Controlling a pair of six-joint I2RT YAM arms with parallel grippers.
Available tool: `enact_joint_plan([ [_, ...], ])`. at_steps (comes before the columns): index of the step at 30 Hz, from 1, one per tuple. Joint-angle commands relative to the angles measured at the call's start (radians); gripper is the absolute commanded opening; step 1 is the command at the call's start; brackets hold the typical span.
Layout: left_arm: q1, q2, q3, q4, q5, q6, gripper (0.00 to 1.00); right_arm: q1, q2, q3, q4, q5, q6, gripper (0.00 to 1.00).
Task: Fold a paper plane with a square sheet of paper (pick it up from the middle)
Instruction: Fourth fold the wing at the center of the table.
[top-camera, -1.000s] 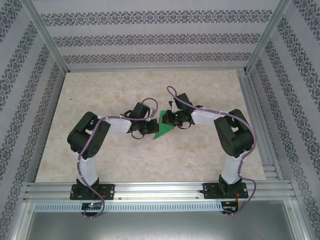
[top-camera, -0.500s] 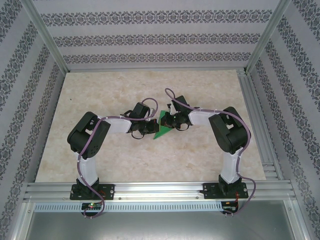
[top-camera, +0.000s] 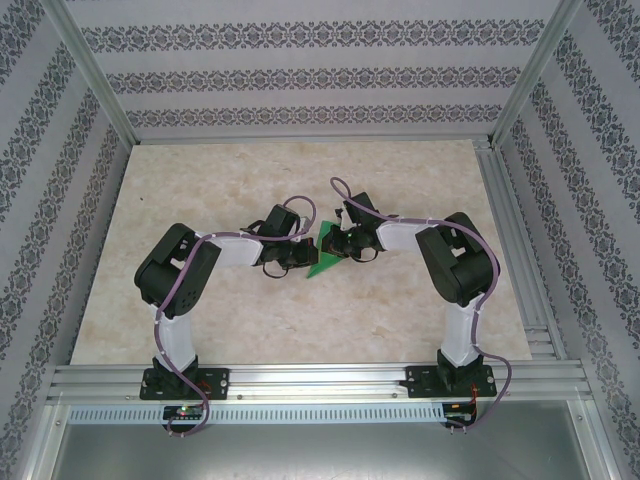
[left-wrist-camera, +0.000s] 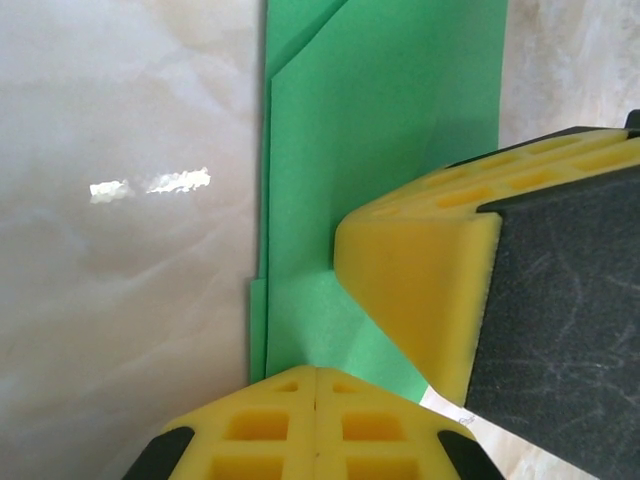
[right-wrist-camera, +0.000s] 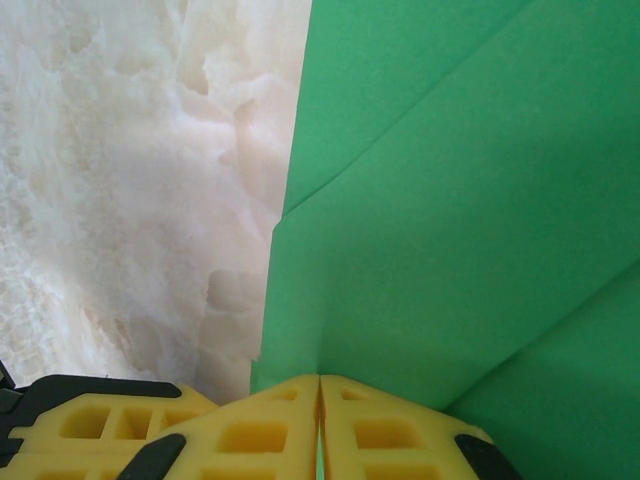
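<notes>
Flat on the table (top-camera: 200, 180) lies the part-folded green paper (left-wrist-camera: 380, 150) — left gripper (left-wrist-camera: 315, 378) and right gripper (right-wrist-camera: 320, 382) both closed tight, tips resting on the paper's layered edges.

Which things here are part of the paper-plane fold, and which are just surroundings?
In the job: part-folded green paper; left pincer, shut, tips at the paper; right pincer, shut, tips at the paper.
Just there: marble-look table; patterned walls; aluminium frame.

Both arms bend inward, left end effector (left-wrist-camera: 315, 385) and right end effector (right-wrist-camera: 320, 390) closed, apparently nearly touching.
</notes>
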Motion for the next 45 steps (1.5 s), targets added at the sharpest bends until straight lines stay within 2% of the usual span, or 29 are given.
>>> enact_joint_plan([
  [1,-0.012,-0.05,0.008,-0.063,0.045,0.013,0.09,-0.011,0.045,-0.028,-0.027,0.037,-0.001,0.11],
  [10,-0.039,-0.091,-0.017,-0.041,0.068,0.003,0.15,-0.011,0.059,-0.026,-0.026,0.033,0.006,0.1],
  [19,-0.045,-0.068,-0.019,-0.133,-0.016,0.022,0.14,-0.012,0.068,-0.022,-0.035,0.037,0.007,0.1],
  [39,-0.044,-0.052,-0.01,-0.256,-0.117,0.054,0.13,-0.013,0.078,-0.014,-0.051,0.047,0.006,0.1],
  [45,-0.052,-0.123,-0.021,-0.197,-0.069,0.044,0.13,-0.013,0.078,-0.017,-0.052,0.048,0.006,0.1],
])
